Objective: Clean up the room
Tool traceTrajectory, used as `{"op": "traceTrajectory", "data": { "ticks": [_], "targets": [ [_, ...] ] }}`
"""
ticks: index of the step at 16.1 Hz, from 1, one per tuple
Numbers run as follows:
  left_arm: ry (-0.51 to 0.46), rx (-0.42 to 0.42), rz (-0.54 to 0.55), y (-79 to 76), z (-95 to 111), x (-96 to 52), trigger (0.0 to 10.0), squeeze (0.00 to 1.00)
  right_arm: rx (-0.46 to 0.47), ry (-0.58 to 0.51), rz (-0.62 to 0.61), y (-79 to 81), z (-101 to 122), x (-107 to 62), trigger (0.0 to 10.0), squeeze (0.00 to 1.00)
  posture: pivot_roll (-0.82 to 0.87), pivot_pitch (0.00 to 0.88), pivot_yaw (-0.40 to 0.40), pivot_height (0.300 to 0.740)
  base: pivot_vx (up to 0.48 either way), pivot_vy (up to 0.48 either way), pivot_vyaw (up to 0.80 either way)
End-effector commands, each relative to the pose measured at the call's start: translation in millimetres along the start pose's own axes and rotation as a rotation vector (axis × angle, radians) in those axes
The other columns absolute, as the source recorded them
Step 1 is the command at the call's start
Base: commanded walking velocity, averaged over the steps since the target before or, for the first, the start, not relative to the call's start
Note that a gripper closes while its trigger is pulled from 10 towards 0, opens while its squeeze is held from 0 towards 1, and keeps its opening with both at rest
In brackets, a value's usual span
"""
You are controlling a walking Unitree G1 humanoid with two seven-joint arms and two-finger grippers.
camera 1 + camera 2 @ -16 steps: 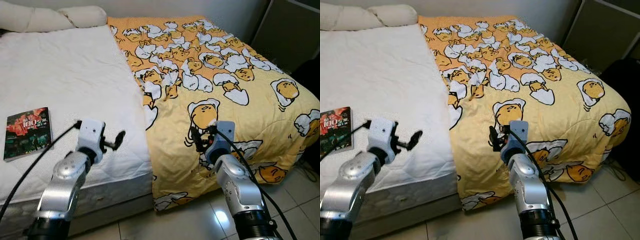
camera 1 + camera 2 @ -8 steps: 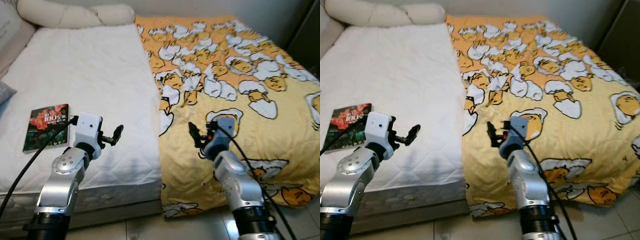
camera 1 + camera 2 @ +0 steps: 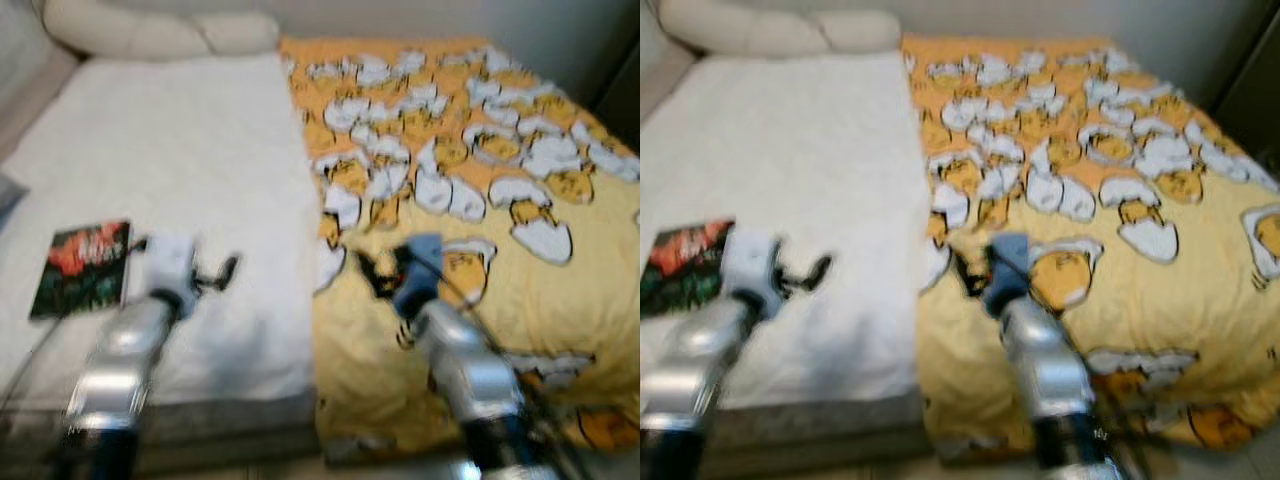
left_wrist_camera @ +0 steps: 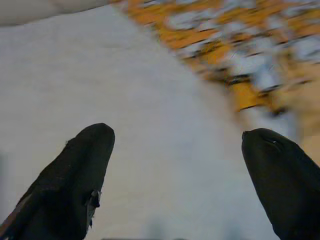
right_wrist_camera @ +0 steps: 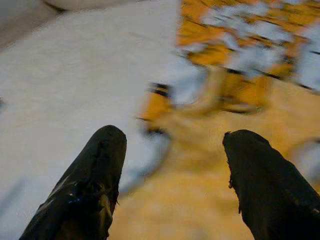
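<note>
A bed with a white quilted mattress [image 3: 190, 170] fills the scene, its right half covered by a yellow cartoon-print blanket [image 3: 500, 190]. A dark book with a red cover picture [image 3: 82, 266] lies on the mattress near the front left. My left gripper [image 3: 220, 272] hovers open over the mattress just right of the book, nothing between its fingers [image 4: 75, 180]. My right gripper [image 3: 372, 272] is open above the blanket's left edge, its fingers [image 5: 85, 185] also holding nothing. The head views are blurred.
Cream pillows [image 3: 150, 30] lie along the head of the bed. A grey pillow edge [image 3: 8, 190] shows at the far left. The mattress's front edge [image 3: 190, 410] runs just below my arms. A dark cabinet [image 3: 1255, 75] stands at the right.
The camera has swung left and come closer, so the bed fills more of the view and the floor has dropped out. Both grippers have shifted and turned a little and stay open.
</note>
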State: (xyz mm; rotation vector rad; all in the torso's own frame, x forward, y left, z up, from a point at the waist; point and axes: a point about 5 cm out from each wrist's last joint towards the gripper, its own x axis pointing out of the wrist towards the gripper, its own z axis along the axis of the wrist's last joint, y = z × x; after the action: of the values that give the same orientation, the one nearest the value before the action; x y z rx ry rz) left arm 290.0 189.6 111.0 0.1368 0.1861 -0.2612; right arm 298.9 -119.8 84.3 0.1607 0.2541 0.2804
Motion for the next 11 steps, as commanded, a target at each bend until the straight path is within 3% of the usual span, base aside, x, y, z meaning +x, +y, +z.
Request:
{"op": "traceTrajectory", "data": {
  "ticks": [1, 4, 6, 7, 10, 11],
  "targets": [
    [0.009, 0.013, 0.027, 9.5, -1.6, -5.9, 10.0, 0.09, 0.000, -0.008, 0.016, 6.4, 4.1, 0.6, 10.0, 0.00, 0.13, 0.000, -0.027, 0.740, 0.307, 0.000, 0.00],
    [0.009, 0.018, 0.027, 10.5, -3.3, -11.5, 10.0, 0.09, 0.007, 0.007, -0.002, 4.5, 3.5, -4.1, 10.0, 0.00, 0.15, 0.000, -0.039, 0.740, 0.290, 0.000, 0.00],
    [0.014, 0.050, -0.021, 10.9, -1.3, -19.8, 10.0, 0.07, 0.033, -0.004, -0.004, 3.6, 7.1, -9.8, 10.0, 0.00, 0.15, 0.000, -0.035, 0.740, 0.000, 0.000, 0.00],
    [0.029, 0.075, -0.055, 9.8, -1.2, -24.2, 10.0, 0.07, 0.033, 0.008, 0.025, 2.7, 4.8, -12.3, 10.0, 1.00, 0.14, 0.000, -0.023, 0.740, 0.000, 0.000, 0.00],
    [0.076, 0.111, -0.160, 1.3, -6.8, -32.4, 10.0, 0.08, -0.071, 0.118, 0.045, -4.5, -8.9, -2.4, 10.0, 1.00, 0.15, 0.000, -0.009, 0.740, 0.000, 0.000, 0.00],
    [0.140, 0.162, -0.246, -2.9, -15.5, -35.5, 10.0, 0.08, -0.094, 0.177, 0.080, -5.4, -15.4, 8.8, 10.0, 1.00, 0.16, 0.000, -0.006, 0.740, 0.000, 0.000, 0.00]
  ]
}}
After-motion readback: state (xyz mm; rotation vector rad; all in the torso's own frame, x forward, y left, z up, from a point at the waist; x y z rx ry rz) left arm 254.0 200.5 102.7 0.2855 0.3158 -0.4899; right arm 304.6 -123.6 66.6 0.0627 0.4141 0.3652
